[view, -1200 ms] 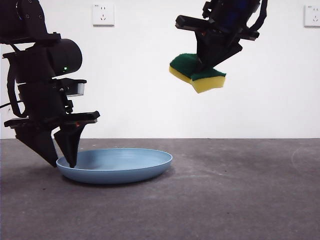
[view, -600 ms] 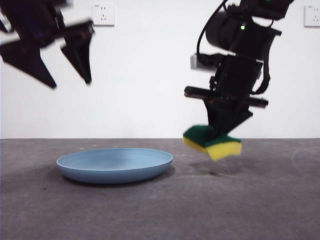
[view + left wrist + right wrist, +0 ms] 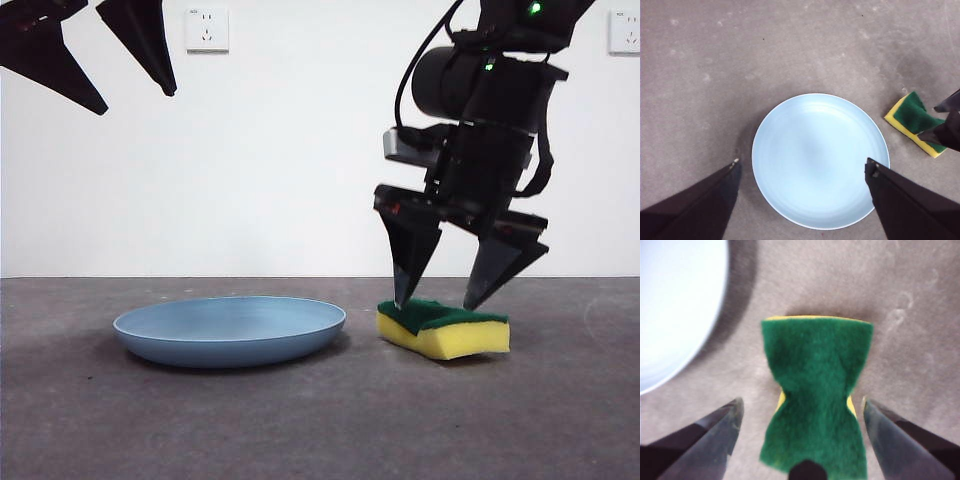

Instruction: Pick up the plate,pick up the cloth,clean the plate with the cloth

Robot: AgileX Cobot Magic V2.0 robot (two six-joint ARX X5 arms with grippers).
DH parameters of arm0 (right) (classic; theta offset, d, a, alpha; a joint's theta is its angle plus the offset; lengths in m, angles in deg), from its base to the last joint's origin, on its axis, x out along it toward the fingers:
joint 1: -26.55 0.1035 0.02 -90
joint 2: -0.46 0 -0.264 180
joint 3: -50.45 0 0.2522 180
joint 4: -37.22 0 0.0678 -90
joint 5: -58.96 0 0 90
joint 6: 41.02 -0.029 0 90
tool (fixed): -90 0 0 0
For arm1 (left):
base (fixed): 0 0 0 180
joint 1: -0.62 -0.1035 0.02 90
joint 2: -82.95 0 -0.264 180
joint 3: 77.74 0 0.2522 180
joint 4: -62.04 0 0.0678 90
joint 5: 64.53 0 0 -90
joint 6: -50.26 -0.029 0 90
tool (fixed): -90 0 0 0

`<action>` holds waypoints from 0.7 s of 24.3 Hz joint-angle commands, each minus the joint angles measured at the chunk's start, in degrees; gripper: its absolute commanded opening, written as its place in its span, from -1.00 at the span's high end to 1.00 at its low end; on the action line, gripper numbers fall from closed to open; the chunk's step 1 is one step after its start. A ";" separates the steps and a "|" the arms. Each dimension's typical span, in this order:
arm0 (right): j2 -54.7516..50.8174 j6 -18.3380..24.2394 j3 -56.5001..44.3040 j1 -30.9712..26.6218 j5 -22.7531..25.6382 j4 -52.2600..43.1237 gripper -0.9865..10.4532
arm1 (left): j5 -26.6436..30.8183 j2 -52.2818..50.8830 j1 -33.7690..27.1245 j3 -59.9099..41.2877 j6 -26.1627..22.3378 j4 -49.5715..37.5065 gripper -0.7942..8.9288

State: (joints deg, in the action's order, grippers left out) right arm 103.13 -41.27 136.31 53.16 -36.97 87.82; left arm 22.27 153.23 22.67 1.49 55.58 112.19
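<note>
Both my grippers empty, jaws apart: right gripper (image 3: pixel 435 302) straddles the cloth (image 3: pixel 444 328) lying on the table (image 3: pixel 320 420) beside the plate (image 3: pixel 230 331); left gripper (image 3: pixel 135 100) high. Cloth soft, light; pinch its long sides.

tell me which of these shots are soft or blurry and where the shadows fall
Right wrist view: soft all over, the cloth fuzzy-edged, a dark shadow on the table along the plate. Left wrist view: sharp, a faint shadow beside the plate. Front view: crisp, low shadows under the plate and cloth.
</note>
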 commanded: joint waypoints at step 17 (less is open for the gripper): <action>-44.06 2.95 -1.64 0.20 0.52 5.44 0.85 | 14.10 -17.00 10.47 -1.27 -2.49 4.44 0.85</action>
State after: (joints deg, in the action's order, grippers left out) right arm 58.87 -39.24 135.26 53.20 -36.62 93.04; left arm 36.28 136.27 32.81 0.88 53.72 116.51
